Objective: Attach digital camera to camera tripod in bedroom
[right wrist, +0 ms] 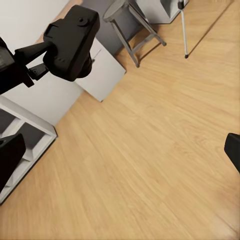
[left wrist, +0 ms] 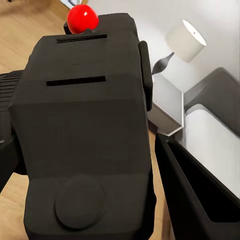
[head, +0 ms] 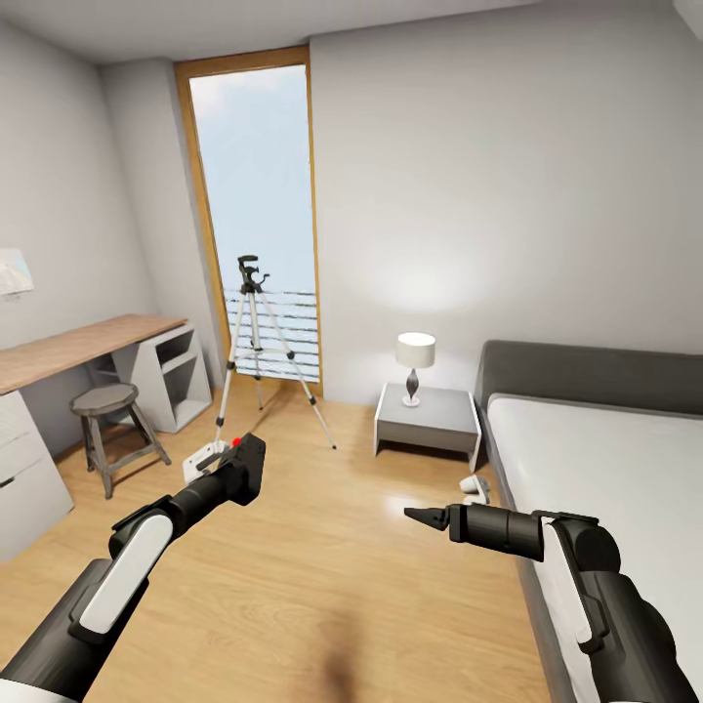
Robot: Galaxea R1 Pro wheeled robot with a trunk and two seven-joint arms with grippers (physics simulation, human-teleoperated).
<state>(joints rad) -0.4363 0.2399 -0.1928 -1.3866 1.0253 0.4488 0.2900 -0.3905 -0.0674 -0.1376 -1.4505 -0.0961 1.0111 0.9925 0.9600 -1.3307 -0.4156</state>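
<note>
The digital camera [head: 250, 465], a chunky black body with a red dot [head: 236, 441] on top, sits in my left gripper [head: 234, 478], which is shut on it above the wood floor. In the left wrist view the camera [left wrist: 85, 130] is close up, with a dark finger [left wrist: 200, 195] beside it. The camera tripod [head: 253, 337] stands upright ahead by the tall window, silver legs spread and black head bare. My right gripper [head: 420, 515] hovers open over the floor, holding nothing. The right wrist view catches the held camera [right wrist: 70, 42] and one tripod leg [right wrist: 183, 27].
A wooden desk [head: 68, 353] with white drawers and a round stool [head: 109, 415] line the left wall. A small white part of my left wrist shows near the tripod. A nightstand [head: 428, 422] with a lamp [head: 415, 363] and the bed [head: 605, 469] are on the right.
</note>
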